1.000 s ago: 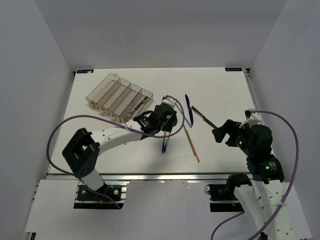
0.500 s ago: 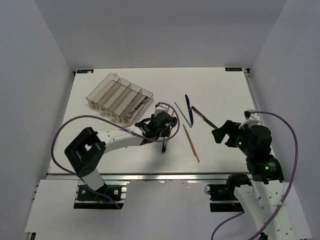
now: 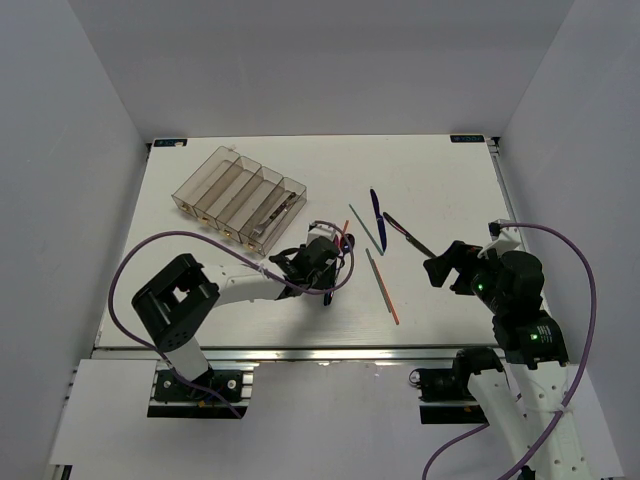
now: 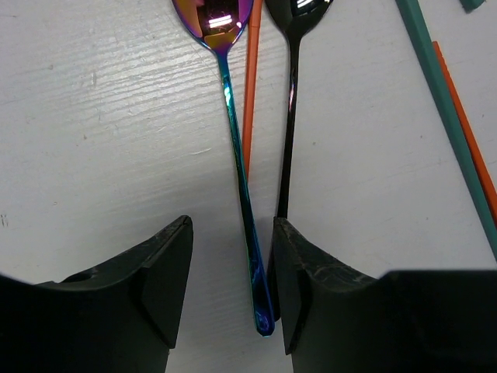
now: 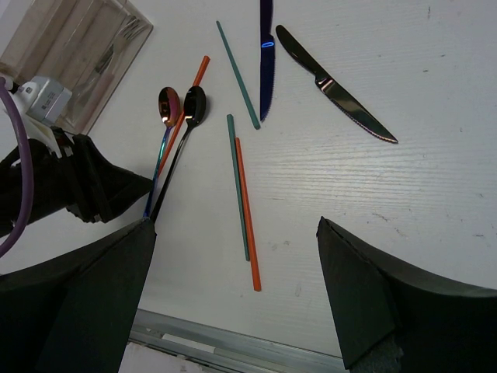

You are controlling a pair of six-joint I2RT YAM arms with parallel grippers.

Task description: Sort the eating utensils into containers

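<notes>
My left gripper (image 4: 231, 272) is open, low over the table, its jaws either side of the handle end of a pink-bowled, iridescent blue-handled spoon (image 4: 237, 155). A dark spoon (image 4: 289, 140) lies just right of it, its handle end hidden behind my right finger (image 4: 311, 287). An orange chopstick (image 4: 250, 85) lies between the two spoons. In the top view the left gripper (image 3: 330, 272) sits near the table's middle, below the smoky-brown tray (image 3: 225, 185). My right gripper (image 5: 237, 264) is open and empty, hovering over the right side (image 3: 445, 265).
A blue knife (image 5: 265, 62), a dark knife (image 5: 334, 85) and a green chopstick (image 5: 238, 74) lie toward the far side. A green (image 5: 237, 186) and an orange chopstick (image 5: 247, 214) lie side by side toward the front rail. The tray (image 5: 78, 47) holds some cutlery.
My left gripper has moved toward the near edge along the spoons, from near their bowls to their handle ends. The right arm has not moved.
</notes>
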